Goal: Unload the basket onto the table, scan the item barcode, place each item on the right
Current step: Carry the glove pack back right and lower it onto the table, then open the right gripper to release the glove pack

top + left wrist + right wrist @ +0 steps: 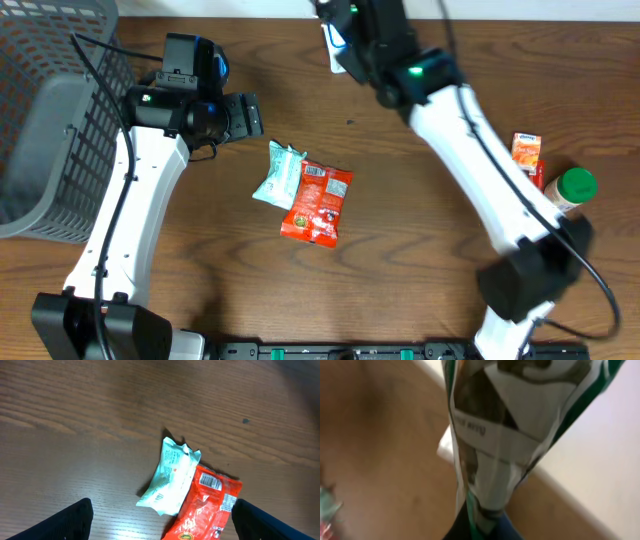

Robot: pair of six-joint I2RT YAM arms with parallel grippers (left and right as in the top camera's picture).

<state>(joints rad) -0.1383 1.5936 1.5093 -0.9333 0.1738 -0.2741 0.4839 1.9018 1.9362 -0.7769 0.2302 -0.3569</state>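
Note:
My right gripper (pixel 347 42) is at the far edge of the table, shut on a white and green packet (pixel 334 48). In the right wrist view that packet (pixel 505 425) takes up the middle of the frame, pinched at its lower end in the gripper (pixel 487 517); no barcode shows on it. My left gripper (pixel 246 115) hangs open and empty above the wood, left of two packets lying side by side. These are a pale green one (pixel 277 175) (pixel 172 477) and a red one (pixel 320 202) (pixel 207 507) with a white barcode label (pixel 210 481). The left gripper (pixel 162 505) frames them in its wrist view.
A grey mesh basket (pixel 45 120) fills the left edge of the table. At the right stand a small orange carton (pixel 526 152) and a jar with a green lid (pixel 574 187). The right arm stretches diagonally across the right half of the table.

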